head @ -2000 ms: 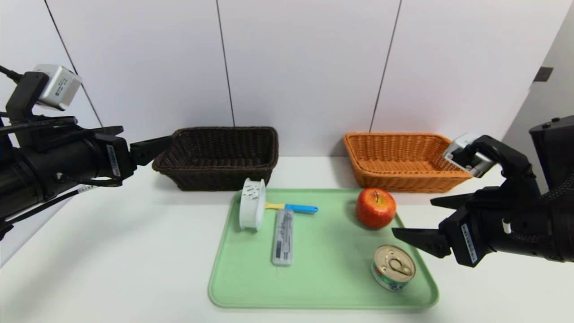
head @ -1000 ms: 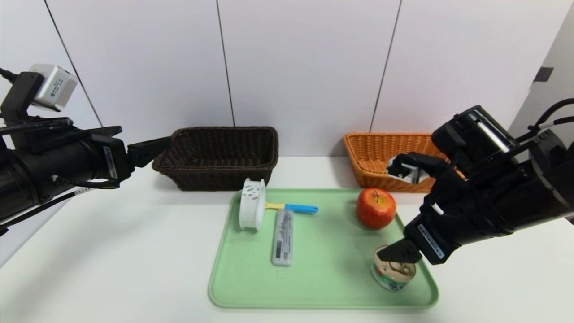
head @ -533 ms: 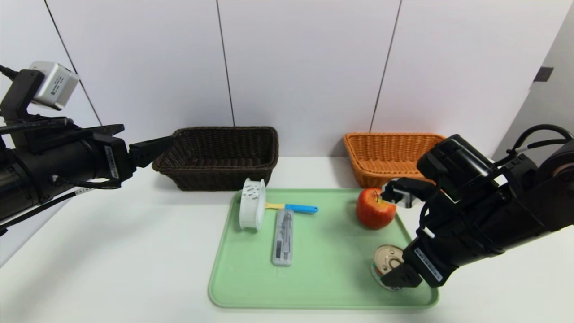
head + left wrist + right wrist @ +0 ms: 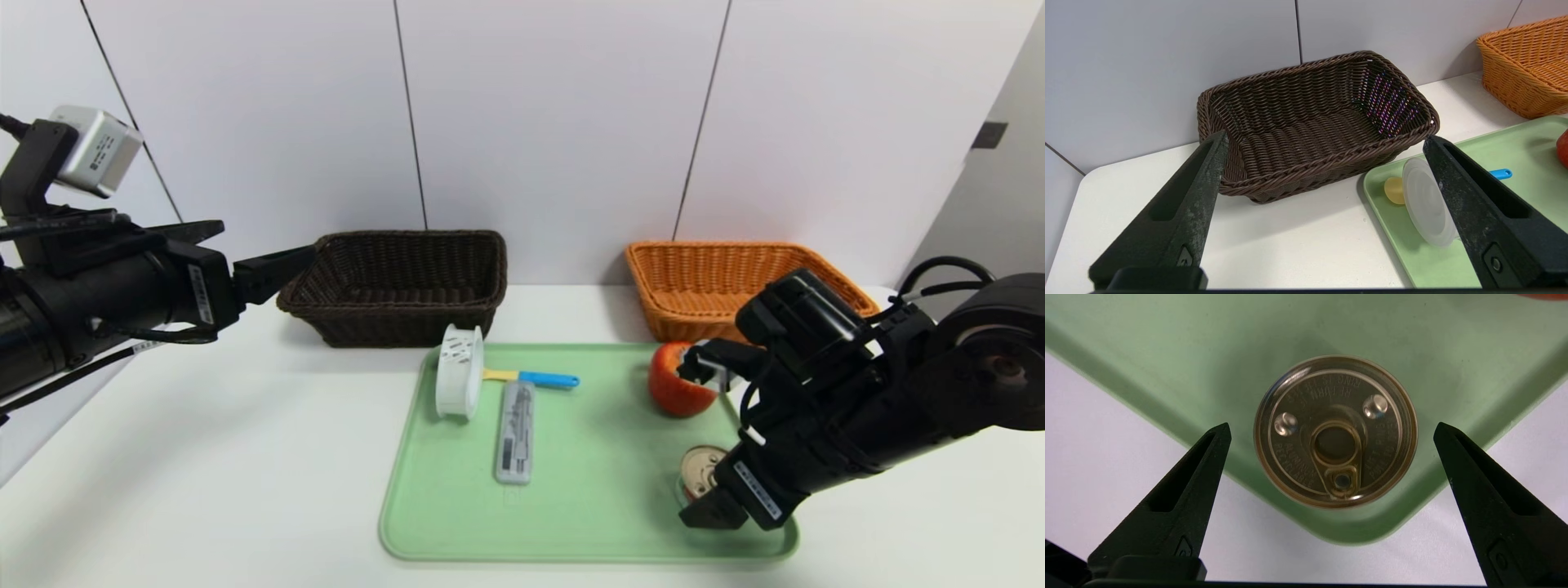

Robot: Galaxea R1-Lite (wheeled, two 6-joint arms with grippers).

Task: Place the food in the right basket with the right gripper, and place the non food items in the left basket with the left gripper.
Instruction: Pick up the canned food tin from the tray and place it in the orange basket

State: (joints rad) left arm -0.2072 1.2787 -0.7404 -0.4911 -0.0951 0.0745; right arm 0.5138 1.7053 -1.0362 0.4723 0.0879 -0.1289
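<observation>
Gold-lidded can (image 4: 700,472) sits at the tray's (image 4: 441,523) five o'clock corner; the right gripper (image 4: 1331,435), jaws spread, has dropped from beside it to straddle it from above. Left gripper (image 4: 1327,155) stays parked, spread, by the brown basket (image 4: 392,318).

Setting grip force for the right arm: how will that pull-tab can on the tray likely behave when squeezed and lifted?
The can looks rigid metal, so it should resist the squeeze. Its smooth round wall may slip between the open right tool. Standing upright and squat on the green tray, it seems unlikely to tip; probably dense if full.
</observation>
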